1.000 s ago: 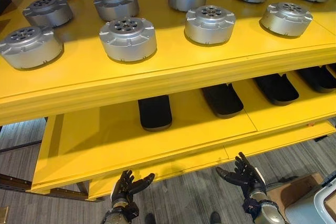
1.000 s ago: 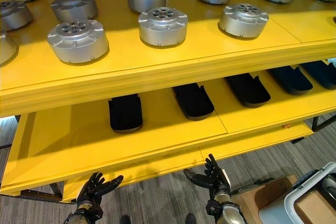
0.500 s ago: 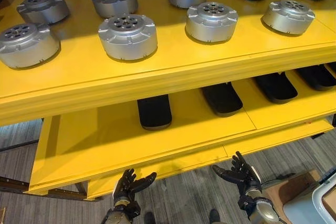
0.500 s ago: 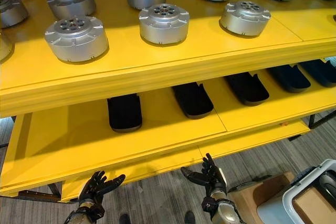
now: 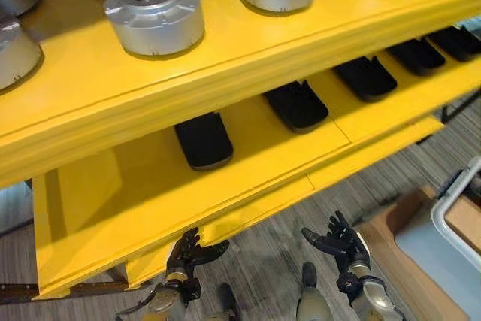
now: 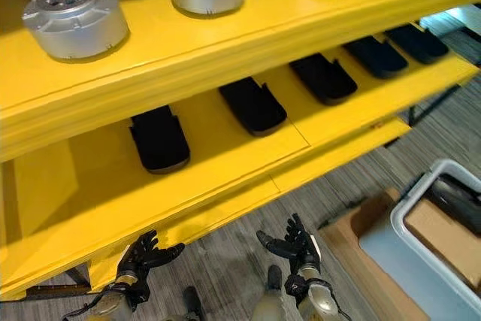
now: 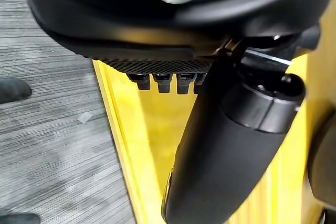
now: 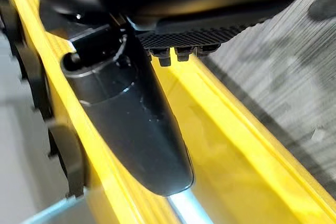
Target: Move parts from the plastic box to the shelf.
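The yellow shelf [image 5: 248, 54] has three levels. Round silver metal parts [image 5: 154, 15] stand on its upper level, and flat black parts [image 5: 203, 140] lie in a row on the middle one. A grey plastic box [image 6: 409, 253] with a white rim sits on the floor at the right, with something dark [image 6: 460, 199] inside. My left hand [image 5: 185, 255] and right hand [image 5: 342, 244] hang low in front of the shelf's bottom edge, palms facing each other. Both are open and empty; the wrist views show the left hand's thumb [image 7: 226, 145] and the right hand's thumb [image 8: 137, 124] straight.
The plastic box rests on brown cardboard [image 6: 347, 237], on grey striped flooring [image 5: 263, 253] before the shelf. The lowest level's front lip [image 5: 248, 208] juts out just beyond my hands.
The camera has swung down and to the right, bringing more of the plastic box and floor into view. Both hands stay open, low before the shelf.
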Available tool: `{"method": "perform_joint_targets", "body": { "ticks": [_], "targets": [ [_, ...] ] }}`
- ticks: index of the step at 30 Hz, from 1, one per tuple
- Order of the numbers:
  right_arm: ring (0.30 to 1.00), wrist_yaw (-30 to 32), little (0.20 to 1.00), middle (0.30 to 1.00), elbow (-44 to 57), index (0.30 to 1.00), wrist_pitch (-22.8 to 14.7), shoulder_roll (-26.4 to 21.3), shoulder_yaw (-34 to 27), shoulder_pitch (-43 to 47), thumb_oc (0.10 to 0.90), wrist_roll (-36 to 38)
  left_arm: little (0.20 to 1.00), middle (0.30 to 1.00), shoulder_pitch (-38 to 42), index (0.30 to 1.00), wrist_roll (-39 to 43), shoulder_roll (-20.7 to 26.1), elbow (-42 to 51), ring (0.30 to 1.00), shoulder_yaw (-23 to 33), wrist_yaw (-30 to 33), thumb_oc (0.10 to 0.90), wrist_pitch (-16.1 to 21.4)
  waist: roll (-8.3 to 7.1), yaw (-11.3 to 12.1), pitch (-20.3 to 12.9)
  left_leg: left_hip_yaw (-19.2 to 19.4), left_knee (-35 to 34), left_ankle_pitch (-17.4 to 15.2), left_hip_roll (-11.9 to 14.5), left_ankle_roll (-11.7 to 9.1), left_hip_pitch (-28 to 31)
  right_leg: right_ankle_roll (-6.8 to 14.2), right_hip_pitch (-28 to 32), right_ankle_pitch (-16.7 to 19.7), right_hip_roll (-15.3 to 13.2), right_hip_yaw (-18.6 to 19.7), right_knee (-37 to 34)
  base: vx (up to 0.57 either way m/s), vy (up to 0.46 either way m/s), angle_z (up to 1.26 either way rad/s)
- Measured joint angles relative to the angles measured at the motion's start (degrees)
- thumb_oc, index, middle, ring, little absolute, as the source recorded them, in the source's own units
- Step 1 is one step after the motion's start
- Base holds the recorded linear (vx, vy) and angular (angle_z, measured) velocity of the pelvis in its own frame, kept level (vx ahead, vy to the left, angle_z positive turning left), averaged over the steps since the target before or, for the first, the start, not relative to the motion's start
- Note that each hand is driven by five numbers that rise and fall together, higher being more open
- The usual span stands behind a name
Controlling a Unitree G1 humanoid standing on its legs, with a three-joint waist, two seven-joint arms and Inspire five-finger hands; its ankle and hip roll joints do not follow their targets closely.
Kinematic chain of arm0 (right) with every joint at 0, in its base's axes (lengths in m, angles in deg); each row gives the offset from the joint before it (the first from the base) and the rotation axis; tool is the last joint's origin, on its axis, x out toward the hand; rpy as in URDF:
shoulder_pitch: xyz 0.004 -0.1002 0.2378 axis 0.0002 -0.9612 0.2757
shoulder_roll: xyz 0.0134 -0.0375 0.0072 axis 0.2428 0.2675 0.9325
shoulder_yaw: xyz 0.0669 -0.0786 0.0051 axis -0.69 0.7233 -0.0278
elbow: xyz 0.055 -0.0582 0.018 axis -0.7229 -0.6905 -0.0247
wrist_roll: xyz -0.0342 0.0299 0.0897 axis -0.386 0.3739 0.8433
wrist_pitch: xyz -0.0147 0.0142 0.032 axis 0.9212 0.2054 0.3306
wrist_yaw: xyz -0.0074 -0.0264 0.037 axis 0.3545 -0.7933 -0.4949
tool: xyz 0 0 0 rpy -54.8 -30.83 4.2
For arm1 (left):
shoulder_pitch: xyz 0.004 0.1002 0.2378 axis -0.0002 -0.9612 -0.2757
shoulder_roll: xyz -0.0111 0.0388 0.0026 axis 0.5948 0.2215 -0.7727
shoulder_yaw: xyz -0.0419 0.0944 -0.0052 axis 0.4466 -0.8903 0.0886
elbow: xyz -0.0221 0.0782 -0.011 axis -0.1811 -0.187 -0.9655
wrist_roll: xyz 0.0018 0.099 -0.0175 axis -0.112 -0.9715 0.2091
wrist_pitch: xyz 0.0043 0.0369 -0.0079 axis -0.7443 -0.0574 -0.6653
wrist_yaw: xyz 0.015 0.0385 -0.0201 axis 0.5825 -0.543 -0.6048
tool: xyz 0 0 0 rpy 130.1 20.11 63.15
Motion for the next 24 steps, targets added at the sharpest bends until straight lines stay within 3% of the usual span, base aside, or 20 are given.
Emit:
{"method": "perform_joint_targets", "body": {
  "ticks": [1,2,3,4,5,7,8,9,10,13,16,19,24],
  "targets": [
    [1.000,-0.52,1.000,1.000,0.32,1.000,-0.30,-0.58,0.16,0.75,0.900,0.01,1.000,1.000,0.08,1.000,-0.06,-0.70,-0.73,1.000,0.67,-0.08,0.900,0.26,0.71,1.04,0.60,2.04,1.21,-0.23,1.74,-0.61,-0.44,0.67,-2.42,-6.26,0.64,0.70,6.52,-0.12,0.115,-0.94],
    [1.000,-0.70,1.000,1.000,0.59,1.000,-0.31,-1.93,0.18,1.01,0.900,0.02,1.000,1.000,0.24,1.000,0.01,-1.74,-0.38,1.000,1.02,0.07,0.900,-0.09,3.32,-0.57,1.11,1.71,1.92,0.40,3.46,-0.17,-1.52,-0.60,-3.82,-14.61,2.14,1.16,18.08,-0.17,0.028,-0.45],
    [1.000,-0.67,1.000,1.000,0.24,1.000,0.18,-2.41,0.31,1.13,0.900,0.01,1.000,1.000,-0.59,1.000,0.06,-1.79,0.89,1.000,1.55,-0.13,0.900,-0.21,4.03,0.03,1.00,2.09,1.21,1.33,4.33,-0.64,-1.03,-2.08,-4.20,-18.49,2.65,0.73,26.31,-0.08,-0.016,-0.31],
    [1.000,-0.47,1.000,1.000,0.55,1.000,0.56,-2.69,0.71,1.15,0.900,0.00,1.000,1.000,-1.51,1.000,0.09,-1.59,2.27,1.000,2.23,-0.33,0.900,-0.16,3.94,1.60,1.06,4.44,-0.79,3.19,5.29,-1.24,0.76,-2.05,-2.31,-22.39,2.53,-0.62,31.90,-0.07,-0.053,-0.80],
    [1.000,-0.59,1.000,1.000,1.60,1.000,0.28,-2.61,0.86,1.01,0.900,0.00,1.000,1.000,-2.33,1.000,0.10,-1.48,2.52,1.000,2.98,0.07,0.900,-0.17,4.06,2.50,1.09,5.32,-1.44,3.13,6.39,-0.89,1.63,0.25,3.03,-24.91,1.90,-1.75,30.96,-0.09,-0.107,-0.84],
    [1.000,-0.43,1.000,1.000,5.55,1.000,0.07,-2.59,1.48,2.39,0.900,-0.02,1.000,1.000,-1.82,1.000,0.23,-0.69,2.53,1.000,3.89,0.43,0.900,-0.17,3.12,2.92,0.85,7.25,-1.26,3.86,7.32,-1.83,1.50,3.82,12.20,-26.47,-1.15,-1.49,23.52,-0.12,-0.176,-0.67],
    [1.000,-0.28,1.000,1.000,7.86,1.000,0.02,-2.65,2.13,3.22,0.900,-0.03,1.000,1.000,-1.32,1.000,0.38,-0.29,2.39,1.000,4.36,0.50,0.900,-0.19,1.64,4.30,0.58,9.13,-0.06,4.63,7.71,-3.02,1.60,6.28,15.52,-26.18,-3.39,-0.31,20.41,-0.08,-0.159,-0.95],
    [1.000,-0.23,1.000,1.000,9.60,1.000,-0.56,-2.15,3.06,4.38,0.900,-0.03,1.000,1.000,-0.92,1.000,0.53,0.18,2.27,1.000,5.59,0.76,0.900,-0.13,0.01,4.94,-0.26,10.12,0.23,5.63,7.89,-4.24,1.55,8.47,19.84,-24.75,-1.97,1.87,10.90,-0.08,-0.229,-0.95],
    [1.000,-0.48,1.000,1.000,9.71,1.000,-1.15,-2.51,3.30,5.84,0.900,-0.03,1.000,1.000,-0.72,1.000,0.57,-0.26,2.32,1.000,5.48,1.00,0.900,-0.06,0.12,4.89,-0.50,9.52,-0.58,7.27,8.67,-4.07,1.64,8.74,22.00,-25.22,-0.30,1.35,5.71,-0.06,-0.243,-0.63],
    [1.000,-0.41,1.000,1.000,9.59,1.000,-2.01,-4.06,2.75,3.00,0.900,-0.06,1.000,1.000,-0.86,1.000,0.54,-2.65,2.56,1.000,3.55,0.72,0.900,0.05,0.68,3.13,-3.42,6.35,-0.65,10.71,11.55,-3.70,1.89,7.97,23.54,-26.26,2.92,2.50,1.15,-0.04,-0.236,-0.38],
    [1.000,0.09,1.000,1.000,8.86,1.000,-1.98,-5.86,1.16,-3.32,0.900,-0.15,1.000,1.000,-2.36,1.000,0.53,-3.27,3.09,1.000,1.74,-0.16,0.900,0.05,1.72,-0.20,-5.79,5.92,-0.82,12.52,13.80,-5.56,3.22,6.68,24.51,-26.09,4.99,4.17,-0.94,-0.05,-0.253,-0.39],
    [1.000,0.14,1.000,1.000,8.81,1.000,-1.81,-6.08,1.30,-5.68,0.900,-0.25,1.000,1.000,-2.78,1.000,0.52,-3.86,3.07,1.000,1.84,-0.33,0.900,0.06,2.79,-1.31,-6.73,5.86,-1.26,13.29,14.80,-6.47,3.86,5.45,24.65,-25.21,6.12,5.58,-2.30,-0.04,-0.172,-0.25],
    [1.000,-0.02,1.000,1.000,9.17,1.000,-1.73,-6.51,1.87,-5.19,0.900,-0.33,1.000,1.000,-4.36,1.000,0.25,-5.46,3.09,1.000,1.33,-1.21,0.900,0.64,4.29,-0.97,-7.67,5.92,-2.99,13.78,15.20,-6.74,6.10,5.17,25.85,-24.99,6.85,6.10,-2.49,-0.04,-0.151,-0.04]
  ]
}}
